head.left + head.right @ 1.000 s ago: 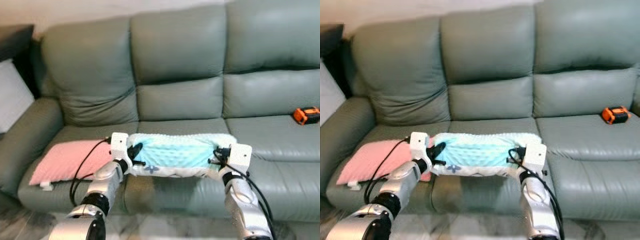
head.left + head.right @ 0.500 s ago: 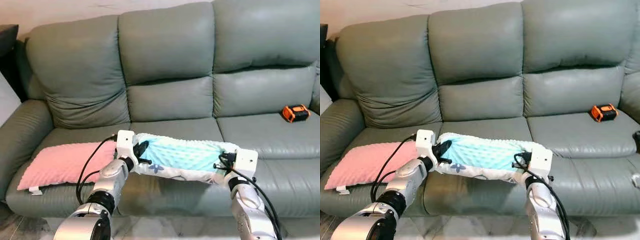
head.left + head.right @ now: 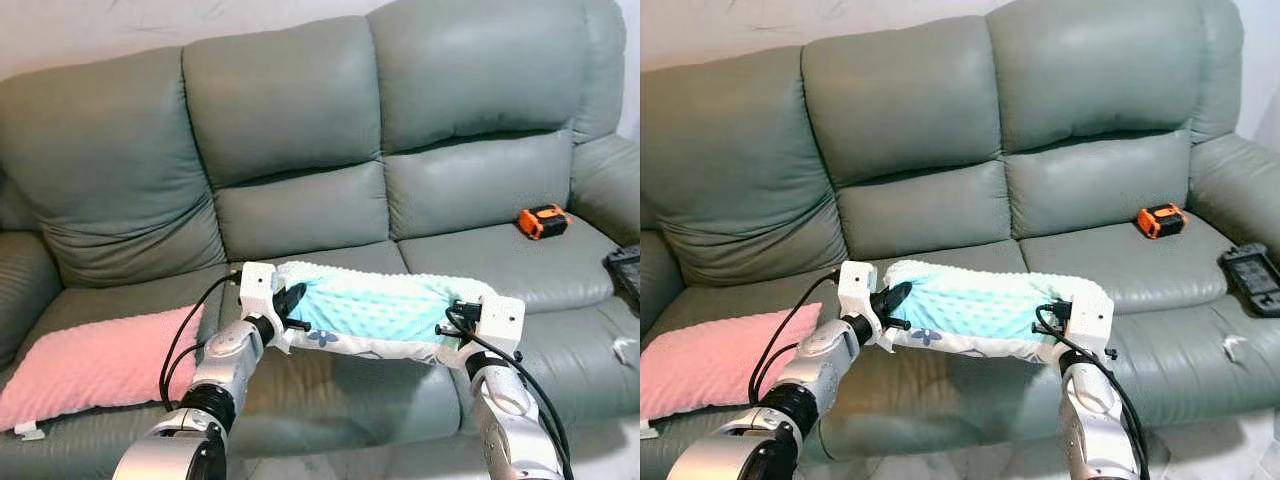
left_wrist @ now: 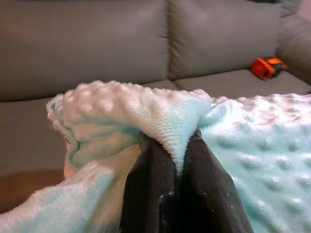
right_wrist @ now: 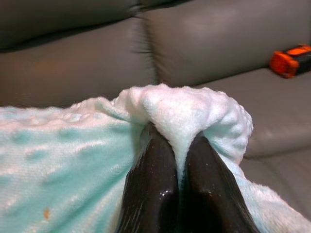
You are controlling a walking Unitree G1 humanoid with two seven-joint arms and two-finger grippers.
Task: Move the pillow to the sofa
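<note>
While I hold the mint-green dimpled plush pillow (image 3: 375, 310) above the grey-green leather sofa (image 3: 300, 130), left gripper (image 3: 291, 303) and right gripper (image 3: 455, 318) fingers clamp its ends; only lowering and release remain.

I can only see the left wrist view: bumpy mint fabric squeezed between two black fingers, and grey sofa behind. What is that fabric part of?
Observer: It is a mint pillow, stretched level between the two arms in front of the sofa.
Operator: So the other arm has it too?
Observer: Yes. The right gripper pinches the far end just as the left gripper pinches yours.
Operator: Is anything else lying on the sofa?
Observer: A pink pillow lies on the seat at the robot's left.
Operator: And that orange thing?
Observer: It is a small orange and black object on the right-hand seat, with a black device nearer the seat's front edge.
</note>
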